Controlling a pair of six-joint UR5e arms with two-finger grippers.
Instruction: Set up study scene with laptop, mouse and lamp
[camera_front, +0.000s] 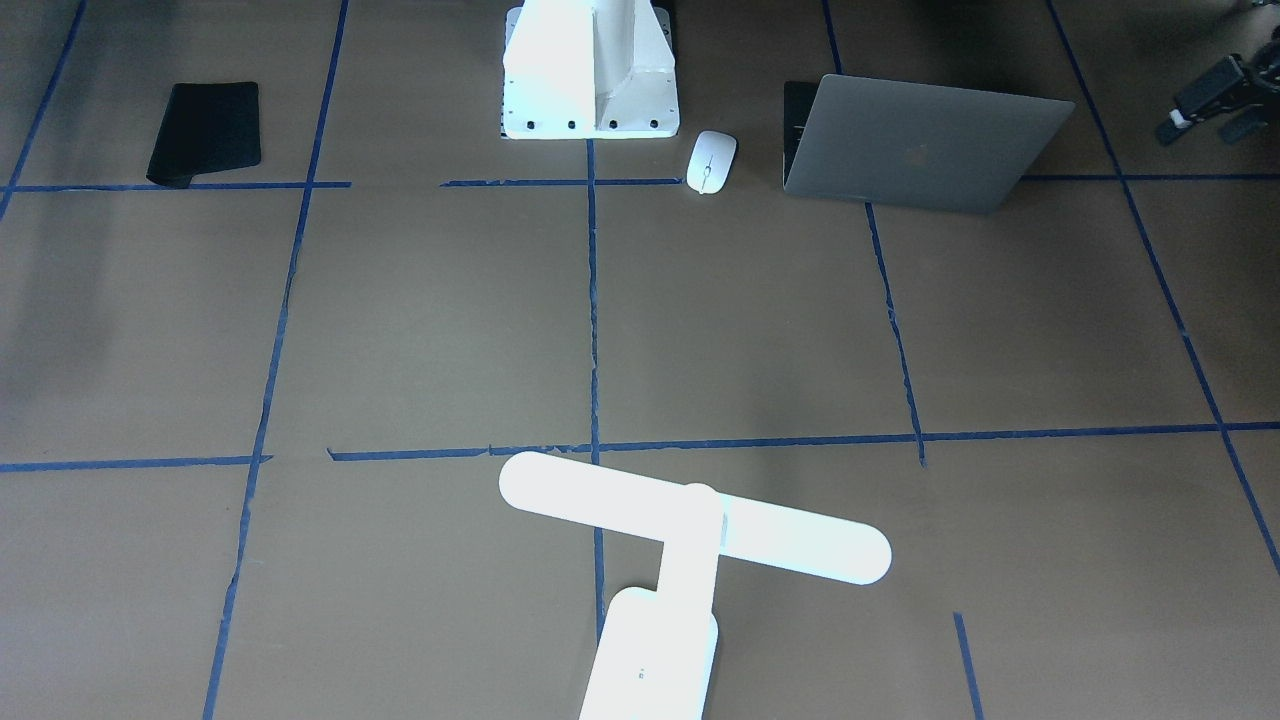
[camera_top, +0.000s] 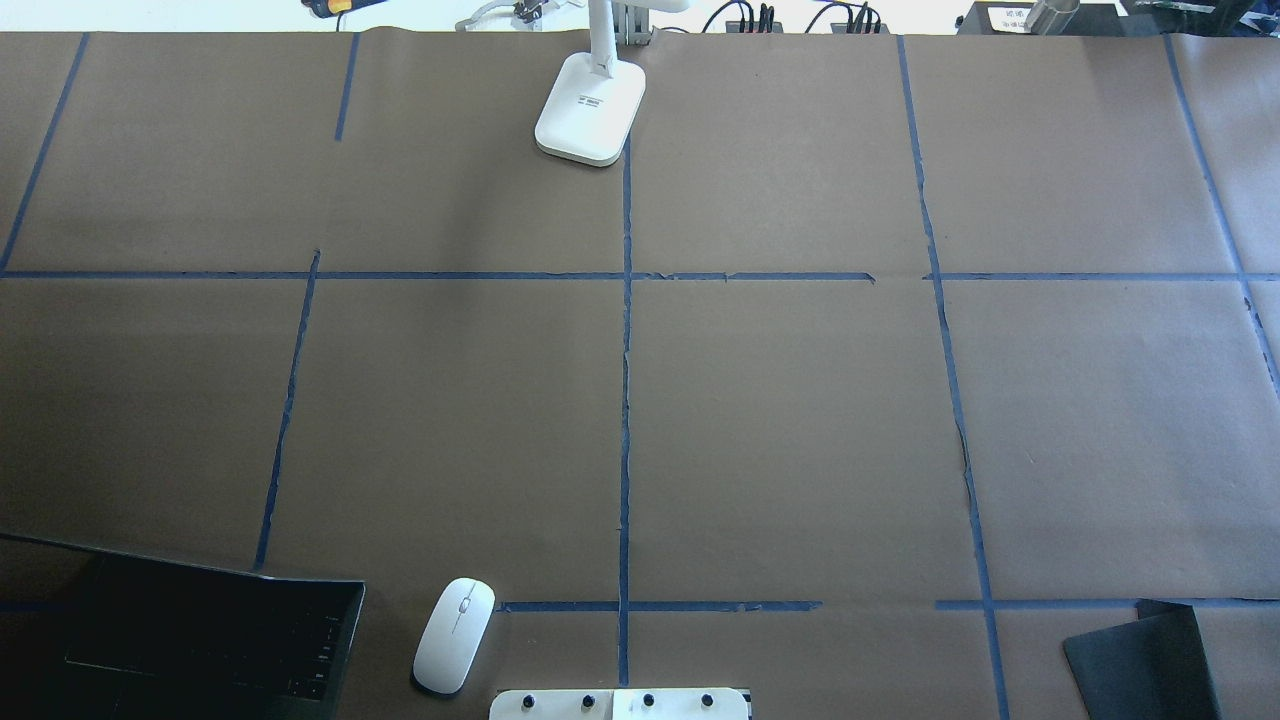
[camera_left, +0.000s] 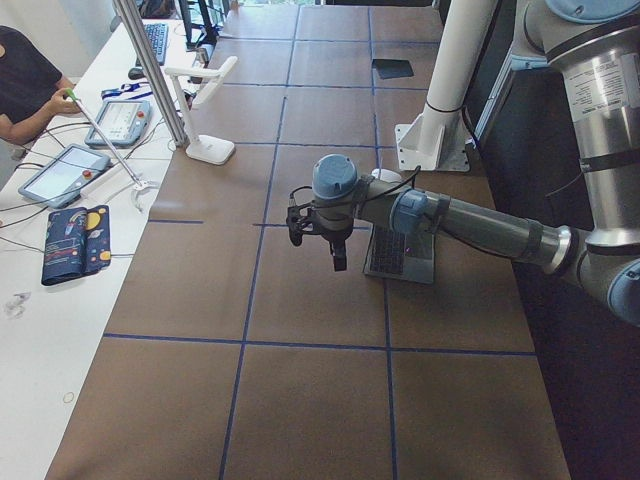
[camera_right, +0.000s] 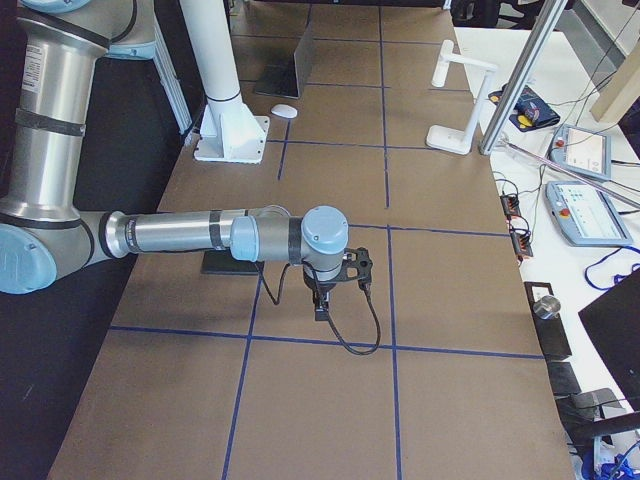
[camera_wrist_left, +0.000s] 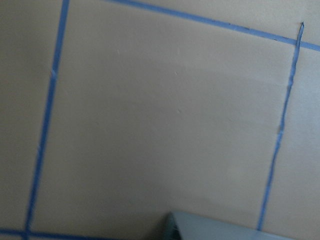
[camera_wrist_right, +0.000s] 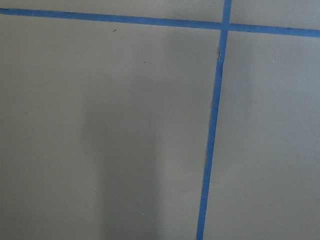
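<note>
The grey laptop (camera_front: 920, 140) stands half open at the robot's near left, its keys showing in the overhead view (camera_top: 200, 630). The white mouse (camera_front: 711, 160) lies beside it, next to the pedestal; it also shows in the overhead view (camera_top: 455, 635). The white lamp (camera_front: 690, 530) stands at the far middle edge, its base in the overhead view (camera_top: 590, 105). My left gripper (camera_left: 325, 245) hovers above the table left of the laptop; its edge shows in the front-facing view (camera_front: 1215, 100). My right gripper (camera_right: 322, 300) hovers near the black mat. Both are open.
A black floppy mat (camera_front: 205, 132) lies at the robot's near right. The white bolted pedestal (camera_front: 590, 70) stands at the near middle. Blue tape lines (camera_top: 625, 400) cross the brown paper. A side bench with pendants (camera_right: 585, 205) and an operator (camera_left: 25, 85) lies beyond the far edge.
</note>
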